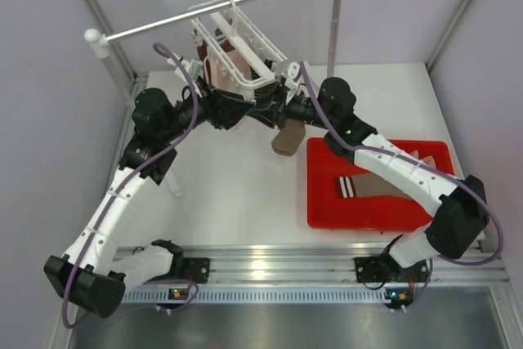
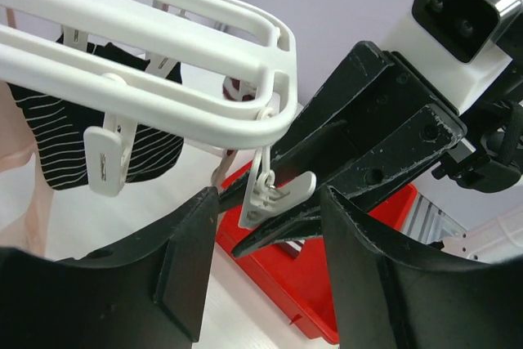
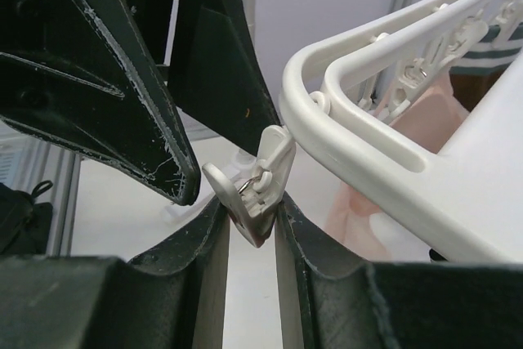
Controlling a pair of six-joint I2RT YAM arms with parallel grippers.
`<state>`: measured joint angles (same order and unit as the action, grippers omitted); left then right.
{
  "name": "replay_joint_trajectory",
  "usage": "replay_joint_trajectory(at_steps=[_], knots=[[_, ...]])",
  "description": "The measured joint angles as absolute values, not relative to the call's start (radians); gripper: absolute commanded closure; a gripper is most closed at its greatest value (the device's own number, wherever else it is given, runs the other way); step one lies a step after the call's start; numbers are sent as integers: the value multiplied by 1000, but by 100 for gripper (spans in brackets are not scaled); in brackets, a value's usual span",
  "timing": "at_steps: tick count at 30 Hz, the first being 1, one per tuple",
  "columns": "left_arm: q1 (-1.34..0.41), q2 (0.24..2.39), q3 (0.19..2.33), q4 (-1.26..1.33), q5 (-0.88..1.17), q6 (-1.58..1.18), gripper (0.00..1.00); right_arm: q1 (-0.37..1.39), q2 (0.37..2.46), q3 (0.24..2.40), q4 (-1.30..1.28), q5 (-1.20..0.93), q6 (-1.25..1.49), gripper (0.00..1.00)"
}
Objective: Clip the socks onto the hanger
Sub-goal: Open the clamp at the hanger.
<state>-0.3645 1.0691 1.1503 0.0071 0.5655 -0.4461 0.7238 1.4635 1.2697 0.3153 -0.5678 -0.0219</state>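
Several socks hang on the white plastic hanger; a brown sock waits (red tray). Right gripper pinches a white clip; left gripper gapes open.

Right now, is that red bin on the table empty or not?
Not empty: a brown sock with a striped cuff lies inside the red bin.

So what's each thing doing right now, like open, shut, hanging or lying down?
hanger: hanging on the rail.
left gripper: open, holding nothing.
right gripper: shut on the clip.
clip: dangling from the hanger's corner, pinched.
pink sock: hanging from the hanger.
striped cuff: hanging under the hanger.
brown sock: dangling below the grippers; holder unclear.
last sock: lying flat in the red bin.
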Motion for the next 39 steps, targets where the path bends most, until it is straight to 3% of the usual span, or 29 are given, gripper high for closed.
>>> replay_joint_trajectory(at_steps=[19,23,27,29,31,39], knots=[[-364,1119,1180,54,640,-447,51,715,1468,1357,151,-628,51,100],[-364,1119,1182,53,643,-449,61,712,1470,1361,133,-632,55,100],[-364,1120,1183,53,634,-455,81,710,1476,1371,120,-645,57,99],[-364,1120,1184,54,631,-457,86,710,1476,1374,116,-649,61,93],[-364,1122,1189,53,629,-462,99,709,1476,1377,112,-650,64,81],[-364,1122,1190,53,590,-531,100,709,1476,1382,88,-641,49,40]])
